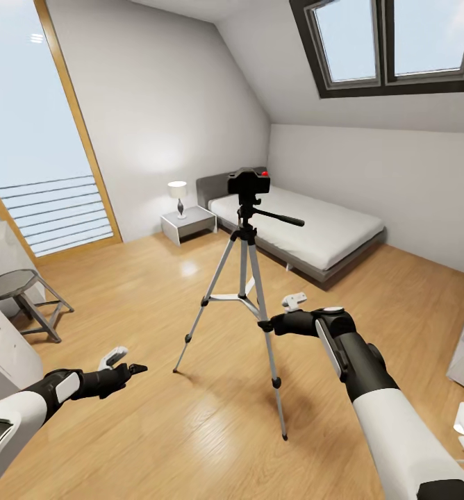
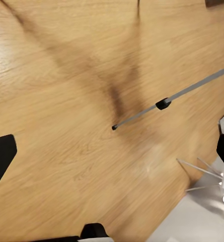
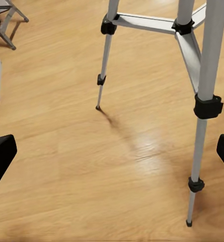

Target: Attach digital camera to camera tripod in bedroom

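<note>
jaws spread and empty on both the left gripper (image 1: 124, 362) and right gripper (image 1: 279, 314), flanking the tripod (image 1: 244, 292) on the wood floor (image 1: 190, 430); the camera (image 1: 249, 182) sits atop its head, before the bed (image 1: 315, 232).

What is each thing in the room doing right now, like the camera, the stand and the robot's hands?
digital camera: sitting on top of the tripod, nobody holding it.
camera tripod: upright, legs spread on the wood floor.
left gripper: jaws open, empty, low over the floor.
right gripper: jaws open, empty, beside a tripod leg.
lamp: upright on the bedside table.
stool: standing by the window.
</note>
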{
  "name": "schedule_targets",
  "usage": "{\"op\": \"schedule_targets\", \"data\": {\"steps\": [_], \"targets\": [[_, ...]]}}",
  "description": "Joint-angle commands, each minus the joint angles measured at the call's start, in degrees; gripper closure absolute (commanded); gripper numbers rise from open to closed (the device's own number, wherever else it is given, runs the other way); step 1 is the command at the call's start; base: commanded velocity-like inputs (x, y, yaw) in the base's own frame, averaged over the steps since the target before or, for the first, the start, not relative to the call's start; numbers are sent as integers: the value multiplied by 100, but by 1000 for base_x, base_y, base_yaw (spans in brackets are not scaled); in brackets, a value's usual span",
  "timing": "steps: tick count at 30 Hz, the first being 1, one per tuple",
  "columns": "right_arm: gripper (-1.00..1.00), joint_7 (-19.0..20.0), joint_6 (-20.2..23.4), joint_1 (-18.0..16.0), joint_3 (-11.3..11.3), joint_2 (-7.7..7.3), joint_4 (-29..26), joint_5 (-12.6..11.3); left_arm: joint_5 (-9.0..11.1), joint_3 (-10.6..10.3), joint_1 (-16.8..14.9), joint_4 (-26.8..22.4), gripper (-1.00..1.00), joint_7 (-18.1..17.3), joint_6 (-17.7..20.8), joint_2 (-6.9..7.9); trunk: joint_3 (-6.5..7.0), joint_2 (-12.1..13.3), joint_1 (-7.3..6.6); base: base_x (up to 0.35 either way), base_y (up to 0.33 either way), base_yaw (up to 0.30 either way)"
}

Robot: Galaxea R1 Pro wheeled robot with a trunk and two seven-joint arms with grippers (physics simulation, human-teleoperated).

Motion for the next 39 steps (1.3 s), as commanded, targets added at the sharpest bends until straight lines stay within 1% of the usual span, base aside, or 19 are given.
{"op": "schedule_targets", "data": {"steps": [1,4,5,7,8,9,10,11,15,17,18,20,22,24,27,31,32,35,39], "targets": [[-100,45,13,-6,6,-3,-5,61,62,-48,-3,0,-100,-11,39,2,-12,-12,4,0,0,0],[-100,47,18,-6,6,-20,4,53,72,-50,-4,6,-100,-8,39,-3,-12,-12,4,0,0,0],[-100,35,16,-6,-9,-437,917,38,40,-60,6,15,-100,243,85,-21,-12,-12,4,0,0,0],[-100,24,-2,-6,-9,-516,1331,43,33,-65,16,15,-100,509,94,-17,-12,-12,4,0,0,0],[-100,16,-21,-6,-10,-574,1691,46,30,-66,27,16,-100,733,96,-18,-12,-12,4,0,0,0],[-100,-107,-777,-6,0,-857,3947,68,26,-69,277,18,-100,1938,79,-94,-12,-12,4,0,0,0],[-100,-129,-963,-6,1,-875,4197,66,26,-69,359,18,-100,2053,72,-106,-12,-12,4,0,0,0],[-100,-185,-1321,-6,5,-900,4682,64,26,-69,538,18,-100,2264,59,-129,-12,-12,4,0,0,0],[-100,-366,-1920,-6,14,-922,5526,59,25,-70,946,19,-100,2598,19,-160,-12,-12,4,0,0,0],[-100,-491,-2130,-6,17,-923,5770,56,22,-70,1170,19,-100,2694,-40,-176,-12,-12,4,0,0,0],[-100,-635,-2279,8,19,-921,5919,53,20,-71,1409,19,-100,2759,-148,-190,-12,-12,4,0,0,0],[-100,-789,-2375,78,19,-909,6017,49,21,-72,1656,19,-100,2800,-307,-202,-12,-12,4,0,0,0],[-100,-932,-2440,234,19,-898,6079,47,22,-71,1913,19,-100,2827,-491,-223,-12,-12,4,0,0,0],[-100,-1047,-2489,469,19,-886,6119,44,27,-71,2173,19,-100,2843,-673,-260,-12,-12,4,0,0,0],[-100,-1151,-2561,888,13,-876,6149,29,38,-70,2550,19,-100,2861,-919,-356,-12,-12,4,0,0,0],[-100,-1218,-2713,1442,-2,-861,6171,-1,51,-70,2982,23,-100,2877,-1174,-517,-12,-12,4,0,0,0],[-100,-1234,-2825,1691,-10,-851,6178,-16,55,-70,3157,24,-100,2884,-1282,-588,-12,-12,4,0,0,0],[-100,-1248,-3042,2057,-20,-845,6184,-40,63,-68,3355,26,-100,2892,-1422,-682,-12,-12,4,0,0,0],[-100,-1259,-3369,2544,-27,-838,6188,-73,75,-64,3522,27,-100,2942,-1561,-765,-12,-12,4,0,0,0]]}}
